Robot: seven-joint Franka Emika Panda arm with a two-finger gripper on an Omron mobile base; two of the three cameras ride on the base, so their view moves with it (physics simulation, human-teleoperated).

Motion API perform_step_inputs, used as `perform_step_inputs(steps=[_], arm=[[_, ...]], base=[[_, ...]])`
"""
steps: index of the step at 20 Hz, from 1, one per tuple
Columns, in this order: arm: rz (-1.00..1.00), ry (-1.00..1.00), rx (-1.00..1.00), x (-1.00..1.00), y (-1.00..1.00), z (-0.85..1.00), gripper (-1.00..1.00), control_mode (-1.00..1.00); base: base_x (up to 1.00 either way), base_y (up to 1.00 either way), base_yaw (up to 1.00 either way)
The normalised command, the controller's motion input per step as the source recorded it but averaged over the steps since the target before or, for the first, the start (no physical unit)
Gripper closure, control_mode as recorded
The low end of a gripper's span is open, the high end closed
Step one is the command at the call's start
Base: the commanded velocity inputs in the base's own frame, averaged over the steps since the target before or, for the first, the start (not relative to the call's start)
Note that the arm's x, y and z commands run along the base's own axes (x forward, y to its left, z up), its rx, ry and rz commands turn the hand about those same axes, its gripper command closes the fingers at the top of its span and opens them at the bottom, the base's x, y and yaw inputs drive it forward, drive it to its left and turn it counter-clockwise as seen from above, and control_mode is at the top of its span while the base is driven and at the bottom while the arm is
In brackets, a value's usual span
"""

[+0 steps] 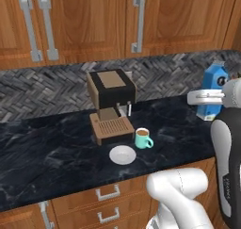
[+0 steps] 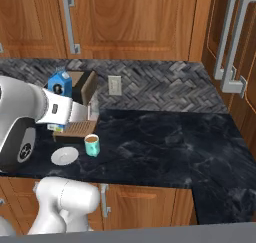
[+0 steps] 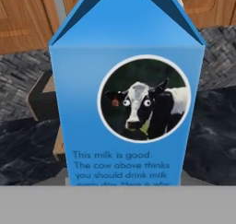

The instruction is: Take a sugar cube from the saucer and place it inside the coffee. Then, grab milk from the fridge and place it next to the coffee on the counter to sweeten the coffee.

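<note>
Milk (image 3: 126, 94) fills the hand view upright and very close, so the gripper seems to hold it, though its fingertips are hidden and I cannot tell how far they are closed. From the left base view, the carton (image 1: 214, 89) hangs over the counter (image 1: 47, 152), well right of the coffee (image 1: 142, 138). Judged best: carry it level, lower it just beside the mug, clear of the saucer (image 1: 122, 154). Blue, gabled, with a round cow picture.
</note>
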Motion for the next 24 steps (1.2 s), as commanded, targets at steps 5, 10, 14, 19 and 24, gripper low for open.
perform_step_inputs(steps=[5,10,14,19,24], arm=[[0.29,0.10,0.02,0.38,-0.44,-0.07,1.00,-1.00],[0.43,0.18,0.04,0.45,-0.36,-0.31,1.00,-1.00],[0.45,0.05,0.04,0.32,-0.19,-0.62,1.00,-1.00],[0.38,0.00,0.00,0.52,0.00,-0.69,1.00,-1.00],[0.35,0.01,0.03,0.66,0.00,-0.59,1.00,-1.00]], base=[[0.00,0.00,0.00],[0.00,0.00,0.00],[0.00,0.00,0.00],[0.00,0.00,0.00],[0.00,0.00,0.00]])
